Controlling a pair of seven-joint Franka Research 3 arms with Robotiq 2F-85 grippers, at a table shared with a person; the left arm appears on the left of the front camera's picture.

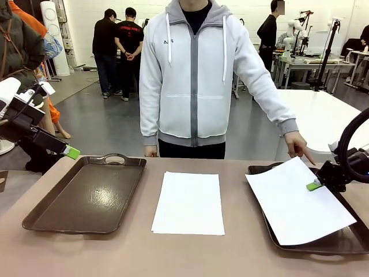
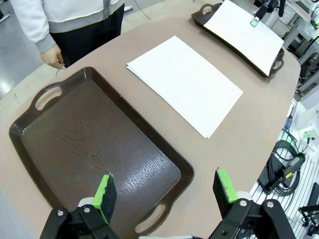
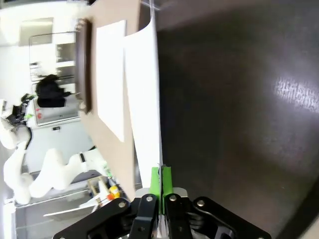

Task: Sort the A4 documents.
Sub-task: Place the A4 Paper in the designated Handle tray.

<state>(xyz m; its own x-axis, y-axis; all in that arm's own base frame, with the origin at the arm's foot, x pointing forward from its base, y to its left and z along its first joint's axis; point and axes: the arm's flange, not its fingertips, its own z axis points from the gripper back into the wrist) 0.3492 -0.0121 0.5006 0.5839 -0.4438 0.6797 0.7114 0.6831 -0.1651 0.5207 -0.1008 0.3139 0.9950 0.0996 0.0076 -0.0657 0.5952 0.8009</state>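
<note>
Frontally, the right end effector pinches one sheet by its edge over the right tray at the frame's right, with the other A4 documents stacked at centre on the counter. From the left wrist, the left end effector hangs released above the left tray. From the right wrist, the clenched sheet looks thin, so I judge it light and floppy, best taken at a margin.

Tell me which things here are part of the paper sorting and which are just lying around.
Part of the job:
- sheet pinched in the shut right pincer, over the right tray
- paper stack mid-table
- left tray, with the open left pincer above it

Just lying about:
- coiled black cable beside the table
</note>
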